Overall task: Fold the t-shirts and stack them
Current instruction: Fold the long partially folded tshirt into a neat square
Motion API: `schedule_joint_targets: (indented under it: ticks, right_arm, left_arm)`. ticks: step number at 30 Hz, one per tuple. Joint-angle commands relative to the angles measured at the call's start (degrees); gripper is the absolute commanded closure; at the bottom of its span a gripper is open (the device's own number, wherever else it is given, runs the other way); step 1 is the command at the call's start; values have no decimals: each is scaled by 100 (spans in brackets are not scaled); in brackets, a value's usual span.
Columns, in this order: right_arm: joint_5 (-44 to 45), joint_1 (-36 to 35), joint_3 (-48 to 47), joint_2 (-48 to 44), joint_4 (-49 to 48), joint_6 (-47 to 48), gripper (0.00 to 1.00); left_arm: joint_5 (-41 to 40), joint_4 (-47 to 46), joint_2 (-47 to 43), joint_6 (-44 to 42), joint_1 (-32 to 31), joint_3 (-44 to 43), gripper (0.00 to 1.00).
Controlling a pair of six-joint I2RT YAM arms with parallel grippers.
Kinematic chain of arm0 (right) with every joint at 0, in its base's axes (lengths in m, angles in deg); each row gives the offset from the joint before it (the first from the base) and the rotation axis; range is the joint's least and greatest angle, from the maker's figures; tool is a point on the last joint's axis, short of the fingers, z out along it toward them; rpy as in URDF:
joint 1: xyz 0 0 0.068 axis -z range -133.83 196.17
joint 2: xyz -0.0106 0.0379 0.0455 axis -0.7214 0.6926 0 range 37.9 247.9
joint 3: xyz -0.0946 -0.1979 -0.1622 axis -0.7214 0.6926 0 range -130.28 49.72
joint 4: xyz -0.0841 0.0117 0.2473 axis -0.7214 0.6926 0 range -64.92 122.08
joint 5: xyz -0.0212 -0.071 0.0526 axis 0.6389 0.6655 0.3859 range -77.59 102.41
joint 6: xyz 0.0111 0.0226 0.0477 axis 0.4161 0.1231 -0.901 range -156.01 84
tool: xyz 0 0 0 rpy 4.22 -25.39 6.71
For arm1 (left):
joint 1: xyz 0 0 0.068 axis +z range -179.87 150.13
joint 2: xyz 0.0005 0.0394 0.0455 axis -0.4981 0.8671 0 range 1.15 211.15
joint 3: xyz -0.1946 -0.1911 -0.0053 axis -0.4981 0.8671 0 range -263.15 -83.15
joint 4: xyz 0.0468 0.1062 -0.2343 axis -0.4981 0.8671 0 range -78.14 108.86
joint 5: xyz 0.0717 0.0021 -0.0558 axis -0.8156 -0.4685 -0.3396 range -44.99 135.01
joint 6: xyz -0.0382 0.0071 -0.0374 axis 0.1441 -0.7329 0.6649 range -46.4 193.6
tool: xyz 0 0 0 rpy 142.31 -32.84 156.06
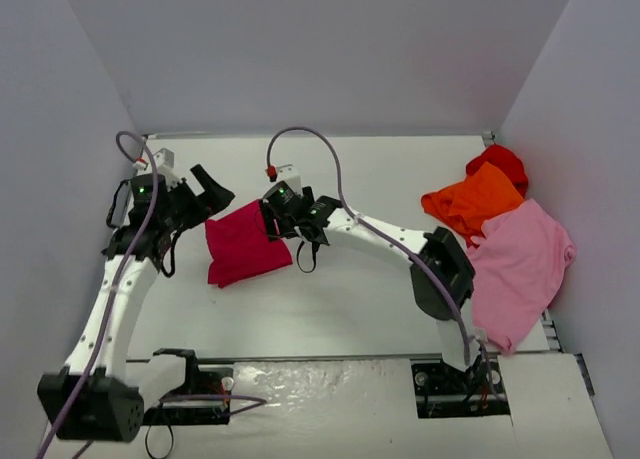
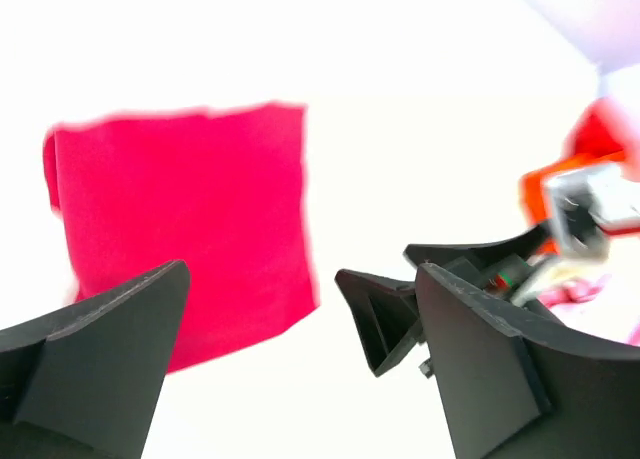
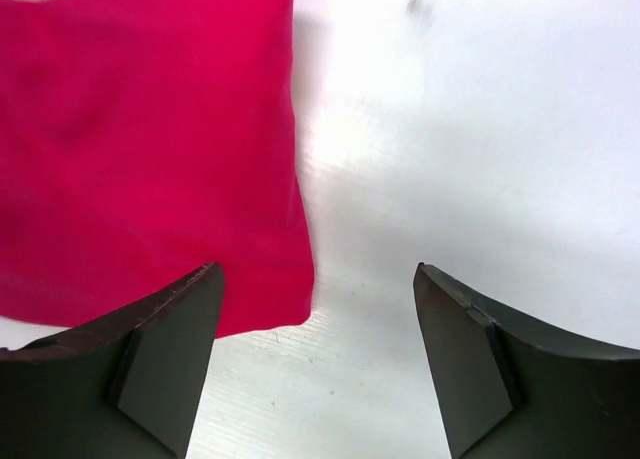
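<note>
You had the white counter (image 1: 340, 309) in front of you, with both arms reaching out over it. On your right side lay a pile of 3 t-shirts. The light pink t-shirt (image 1: 520, 264) was the biggest and spread the widest. The orange t-shirt (image 1: 475, 201) lay just behind it, touching it, and the bright red t-shirt (image 1: 500, 162) peeked out at the far back. None of the 3 looked folded.

The crimson t-shirt (image 1: 245, 244) lay flat near the middle left of the counter, well apart from the pile. It looked folded into a small, nearly square shape, turned a little, so no side was clearly the long one.

The right end effector (image 1: 272, 221) hung at the right edge of the crimson t-shirt. Its jaws stood wide apart and held nothing. In the right wrist view, the cloth lay to the left of the gap, and 1 finger (image 3: 160, 369) was over its corner.

The left end effector (image 1: 208, 193) hung just beside the far left corner of the crimson t-shirt. Its jaws were wide apart and empty too.

Both end effectors were near the crimson t-shirt. I think this fold was done. The pile lay off to the right, so your right arm was nearer for picking up the next one.
</note>
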Motion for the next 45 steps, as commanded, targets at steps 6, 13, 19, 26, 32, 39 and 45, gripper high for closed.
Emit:
schedule_joint_targets:
  ticks: [6,13,19,26,32,39,45]
  right_arm:
    - [-304,579,416,-1518,-52,-251,32]
    - [-336,580,1153,-2231,-199,-403,28]
    - [-1802,554,1120,-1753,-873,-193,33]
    - [-1866,635,301,-500,-1106,266,36]
    - [-3305,1217,-96,605,-1338,594,36]
    - [-4726,1626,134,1105,-2172,494,29]
    - [-6547,2024,1133,1144,-4850,-1286,27]
  left_arm:
    - [-351,1549,-1281,-567,-17,-788,3]
    - [-511,2301,-1891,-890,-11,-708,3]
    - [-691,2767,-2356,-795,-9,-862,3]
    - [-530,3277,-2739,-661,-9,-728,3]
    - [-357,3276,-2782,-649,-9,-143,3]
    - [-458,3165,-2593,-780,-9,174,3]
    - [-397,2916,-2351,-750,-12,327,3]
